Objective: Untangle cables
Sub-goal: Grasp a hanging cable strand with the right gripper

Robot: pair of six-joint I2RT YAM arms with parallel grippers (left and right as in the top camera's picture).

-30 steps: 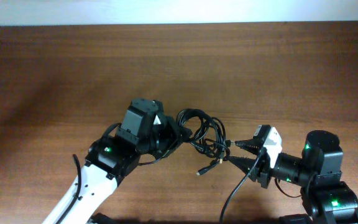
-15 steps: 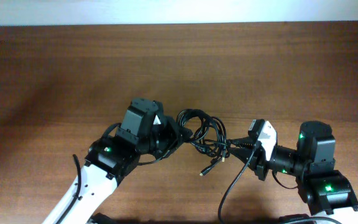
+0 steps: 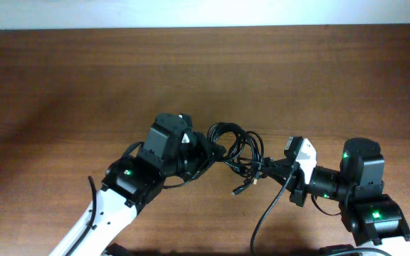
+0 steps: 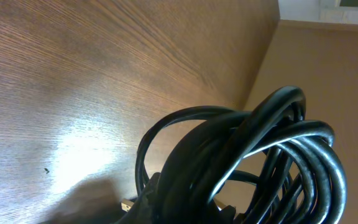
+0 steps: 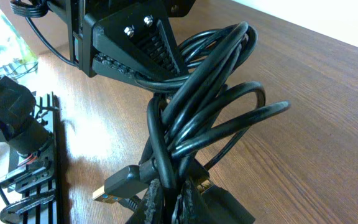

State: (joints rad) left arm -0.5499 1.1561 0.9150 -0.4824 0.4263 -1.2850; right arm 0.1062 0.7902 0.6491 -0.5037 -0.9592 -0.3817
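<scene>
In the lower middle of the overhead frame, a tangle of thin black rubber-sheathed cables [image 3: 237,151] sits as a knot of overlapping loops between the two arms. I cannot tell whether it rests on the brown wood-grain table [image 3: 84,78] or hangs just clear of it. One loose end, tipped with a small black metal-fronted plug [image 3: 241,189], trails toward the bottom of the frame.

The black two-finger left gripper [image 3: 211,149] is clamped on the bundle's left side; the right wrist view shows its ribbed pad pressed across several strands at upper left. The right gripper [image 3: 267,169] is pinched tight on the bundle's lower right edge, its fingers closed over what looks like one thin strand at most.

The step in hand looks like drawing the tangle apart. Done well, the left grip serves as a fixed anchor while the right pulls slowly toward the right of the frame. With several strands caught together, a hard pull would likely cinch the knot, so watching for loops that slide freely matters more than force.
</scene>
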